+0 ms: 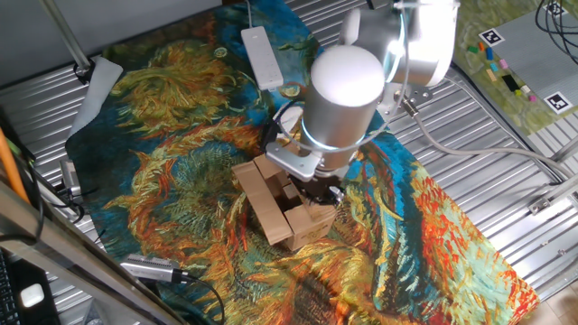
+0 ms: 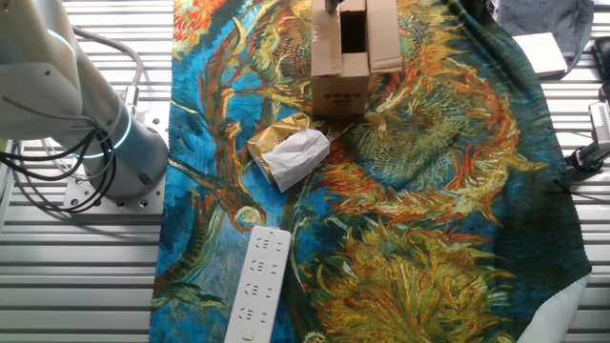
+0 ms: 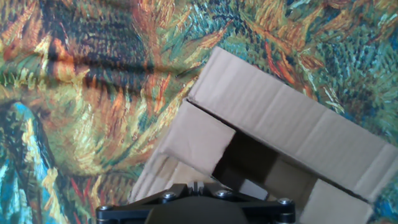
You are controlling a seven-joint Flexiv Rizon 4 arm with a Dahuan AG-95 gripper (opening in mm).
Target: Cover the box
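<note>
We count one box (image 1: 291, 209), one arm (image 1: 348, 95) with one hand (image 1: 318, 188), one white power strip (image 2: 255, 284), one crumpled white paper (image 2: 297, 154) lying against a yellowish packet (image 2: 274, 139), and one patterned cloth (image 2: 429, 191) spread over the ribbed metal counter (image 2: 86, 276).

The box stands on the cloth about midway across it, under the arm. In the other fixed view it sits at the top edge of the picture, just beyond the paper and well apart from the power strip. Its long axis runs diagonally in one fixed view, from upper left toward lower right, with a printed end wall facing lower right. Its flaps are partly folded: in the hand view one long flap (image 3: 292, 134) lies across the top, a shorter one (image 3: 198, 142) slants beside it, and a dark gap stays open between them.

The arm reaches down nearly vertically, its round white wrist directly over the box and the hand at the flaps. Only the hand's dark base (image 3: 196, 208) shows in the hand view, so we cannot tell how wide it stands or whether it holds anything.
</note>
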